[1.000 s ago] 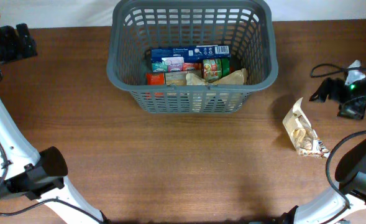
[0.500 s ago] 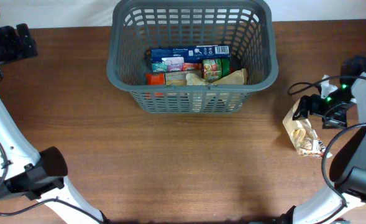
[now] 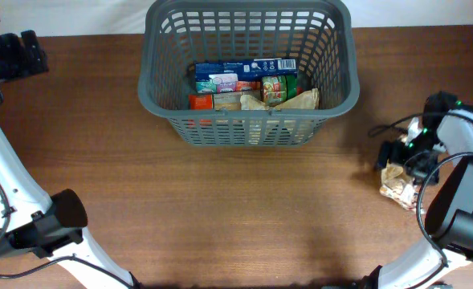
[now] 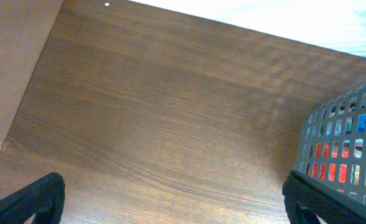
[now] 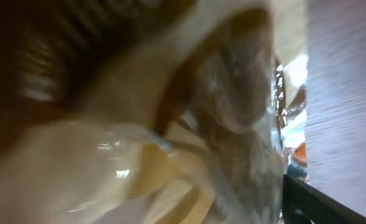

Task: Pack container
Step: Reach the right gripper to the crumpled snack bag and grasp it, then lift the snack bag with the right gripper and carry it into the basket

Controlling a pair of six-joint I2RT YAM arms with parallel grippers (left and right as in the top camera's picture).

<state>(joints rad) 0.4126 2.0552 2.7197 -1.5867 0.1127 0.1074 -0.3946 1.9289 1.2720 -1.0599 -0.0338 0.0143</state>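
Observation:
The dark grey container (image 3: 244,130) stands at the back middle of the table and holds several groceries, among them a blue box (image 3: 244,67) and a green packet (image 3: 275,87). Its slotted corner shows in the left wrist view (image 4: 344,143). A clear snack bag (image 3: 398,189) lies on the table at the far right. My right gripper (image 3: 401,156) is down on the bag's upper end. In the right wrist view the bag (image 5: 170,124) fills the frame and only one finger shows, set wide. My left gripper (image 3: 23,54) is open and empty at the far left back (image 4: 173,208).
The table's back edge and a white backdrop run behind the container. Brown wood tabletop (image 3: 244,217) lies in front of the container. Black cables (image 3: 385,128) trail from the right arm.
My right gripper has moved from the far right back down and leftward onto the snack bag, covering its upper part. The left arm and the container have not moved.

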